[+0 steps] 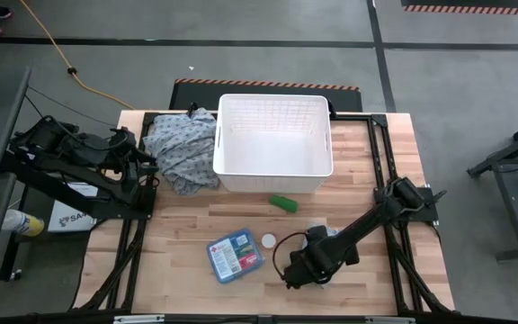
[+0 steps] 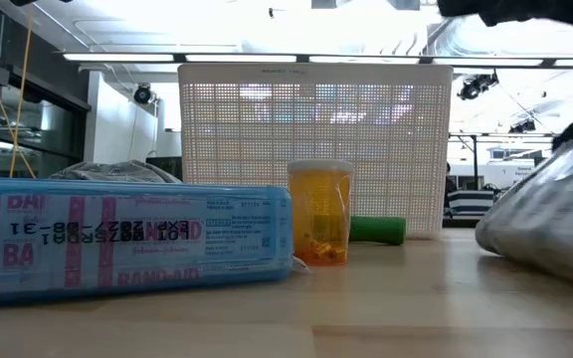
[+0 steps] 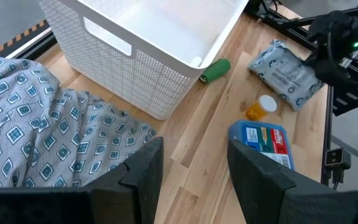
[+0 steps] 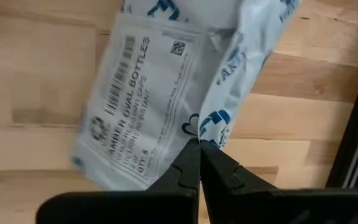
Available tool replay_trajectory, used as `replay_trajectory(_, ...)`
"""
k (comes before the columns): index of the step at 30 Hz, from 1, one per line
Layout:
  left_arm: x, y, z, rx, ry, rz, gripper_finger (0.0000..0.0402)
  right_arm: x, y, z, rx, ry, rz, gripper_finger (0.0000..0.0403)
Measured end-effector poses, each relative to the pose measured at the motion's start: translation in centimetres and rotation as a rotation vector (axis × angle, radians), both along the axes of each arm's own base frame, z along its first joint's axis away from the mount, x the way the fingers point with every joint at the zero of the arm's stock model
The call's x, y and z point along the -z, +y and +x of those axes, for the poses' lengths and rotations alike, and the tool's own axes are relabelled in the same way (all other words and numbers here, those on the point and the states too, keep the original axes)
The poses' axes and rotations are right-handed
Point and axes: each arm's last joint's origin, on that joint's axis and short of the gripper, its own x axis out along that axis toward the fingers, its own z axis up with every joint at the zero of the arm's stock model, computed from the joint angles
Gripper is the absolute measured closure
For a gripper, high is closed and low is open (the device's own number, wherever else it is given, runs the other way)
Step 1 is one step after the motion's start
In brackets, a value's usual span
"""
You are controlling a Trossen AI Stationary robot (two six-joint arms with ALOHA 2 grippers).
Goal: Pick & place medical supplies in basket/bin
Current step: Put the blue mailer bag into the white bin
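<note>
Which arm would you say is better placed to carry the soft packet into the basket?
Right: its hand is shut on the soft packet. The left hand waits open above the cloth, beside the basket.

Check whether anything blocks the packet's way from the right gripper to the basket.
Nothing visible does. The right gripper is shut on the packet; only the low green item lies before the basket, whose inside looks empty.

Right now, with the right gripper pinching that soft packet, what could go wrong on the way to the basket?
The right gripper seems shut on only an edge fold of the packet, so it may slip out or swing when lifted. The orange pill bottle and the blue first-aid box lie close by on the table and could get knocked. The basket wall is tall; a dangling packet might catch its rim. The left gripper waits open over the cloth, out of the way.
</note>
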Motion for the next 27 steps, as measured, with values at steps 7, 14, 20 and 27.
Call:
replay_trajectory(7,0.0,0.0,0.0,0.0,0.0,0.0,0.019,-2.1,-0.6,-0.9,0.0,-0.028,0.021,0.0402)
replay_trajectory(14,-0.1,0.0,0.0,0.0,-0.007,-0.002,0.019,-3.4,-0.9,-1.4,-0.008,-0.057,0.032,0.0403)
replay_trajectory(20,-0.1,0.0,0.0,-0.001,-0.008,-0.003,0.019,-4.1,-1.2,-1.7,-0.023,-0.096,0.023,0.0403)
replay_trajectory(27,-0.1,0.0,0.0,-0.004,-0.008,-0.007,0.019,-5.1,-1.5,-2.0,-0.038,-0.14,0.022,0.0403)
